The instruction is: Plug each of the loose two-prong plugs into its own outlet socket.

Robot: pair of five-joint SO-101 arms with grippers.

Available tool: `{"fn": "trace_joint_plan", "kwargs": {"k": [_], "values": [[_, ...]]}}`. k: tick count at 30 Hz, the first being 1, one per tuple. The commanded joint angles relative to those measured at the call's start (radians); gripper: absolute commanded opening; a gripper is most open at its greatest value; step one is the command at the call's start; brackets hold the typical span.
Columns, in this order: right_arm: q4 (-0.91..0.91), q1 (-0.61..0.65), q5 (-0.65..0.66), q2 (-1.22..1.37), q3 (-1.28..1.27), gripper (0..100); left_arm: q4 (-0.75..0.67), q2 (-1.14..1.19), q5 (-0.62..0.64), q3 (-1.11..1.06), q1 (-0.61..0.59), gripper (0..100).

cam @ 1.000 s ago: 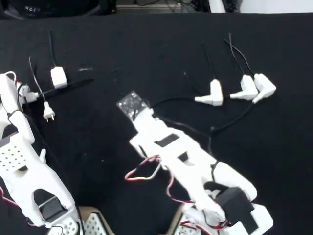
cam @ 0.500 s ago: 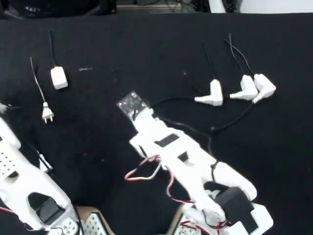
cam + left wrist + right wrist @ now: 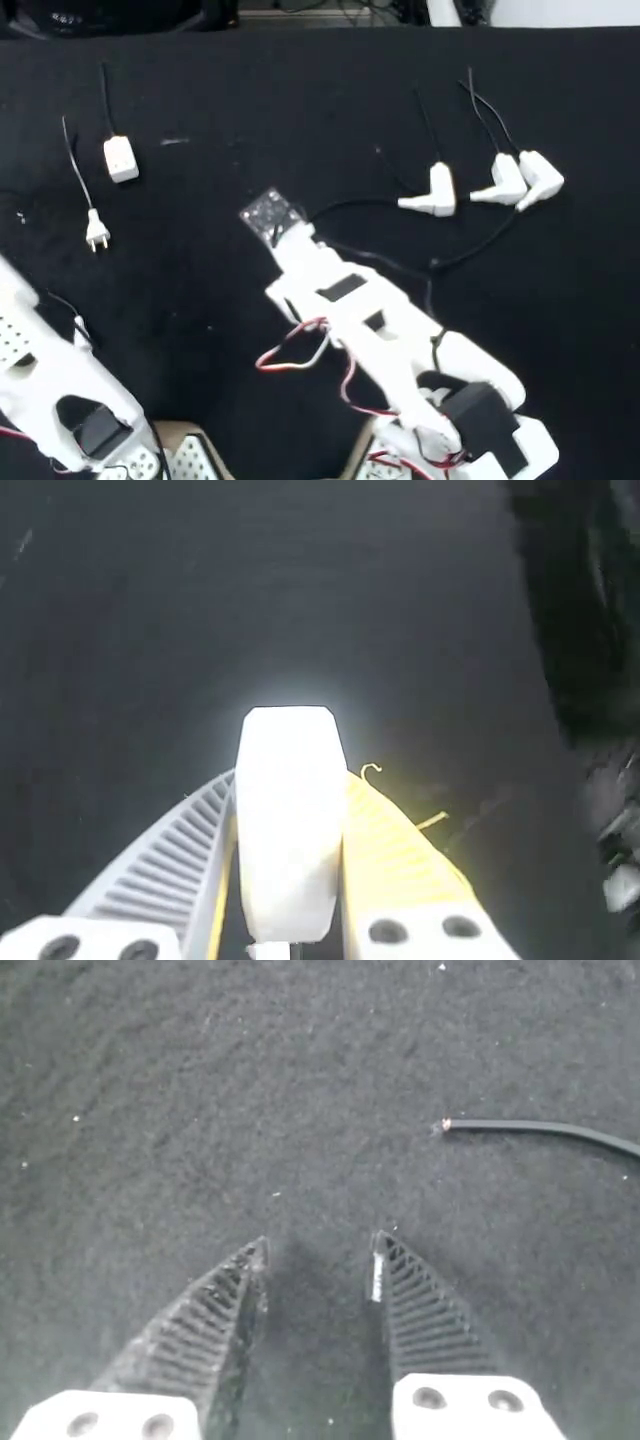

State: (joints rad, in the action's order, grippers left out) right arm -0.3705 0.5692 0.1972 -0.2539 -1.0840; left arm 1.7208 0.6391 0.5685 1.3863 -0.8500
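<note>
A loose two-prong plug [image 3: 97, 232] with a thin black cord lies at the table's left, and a white outlet socket [image 3: 120, 158] sits just beyond it. My left gripper [image 3: 290, 780] is shut on a white block [image 3: 290, 820], a socket or plug body, held over bare black cloth. The left arm [image 3: 55, 385] stands at the near left corner. My right gripper [image 3: 268, 212] hovers open at mid-table with nothing between its fingers [image 3: 240, 1290]. Three white plug-and-socket pieces [image 3: 435, 190] [image 3: 505, 182] [image 3: 540, 175] lie at the right with their cords.
A black cord [image 3: 400, 265] loops over the cloth beside the right arm [image 3: 390, 350]. In the right wrist view a black cord's cut end [image 3: 445, 1125] lies ahead of the fingers. The table's far edge [image 3: 320, 25] borders dark equipment.
The left arm has drawn back toward the near left corner, taking the white block and its cord away from the loose plug. The right arm has not moved.
</note>
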Motion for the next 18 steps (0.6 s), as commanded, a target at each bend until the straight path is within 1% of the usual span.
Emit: {"fn": "trace_joint_plan", "kwargs": {"k": [1,3,4,6,7,9,14,18], "values": [[-0.037,0.008,0.003,-0.056,0.024,14.5,0.040,-0.078,-0.592,0.148,0.130,3],[-0.086,0.006,-0.002,-0.093,0.035,14.5,0.040,-0.078,-0.796,0.154,0.179,3],[-0.106,0.006,-0.003,-0.120,0.035,14.5,0.040,-0.078,-0.878,0.154,0.199,3],[-0.138,0.005,-0.003,-0.183,0.027,14.5,0.040,-0.078,-1.002,0.153,0.232,3],[-0.146,-0.005,-0.005,-0.216,0.015,14.5,0.040,-0.078,-1.039,0.145,0.248,3],[-0.143,-0.038,-0.015,-0.283,-0.016,14.5,0.041,-0.078,-1.074,0.145,0.280,3],[-0.103,-0.167,-0.127,-0.426,-0.088,14.5,0.044,-0.080,-1.074,0.142,0.348,3],[-0.098,-0.198,-0.137,-0.493,-0.119,14.5,0.044,-0.117,-1.022,0.085,0.363,3]]}}
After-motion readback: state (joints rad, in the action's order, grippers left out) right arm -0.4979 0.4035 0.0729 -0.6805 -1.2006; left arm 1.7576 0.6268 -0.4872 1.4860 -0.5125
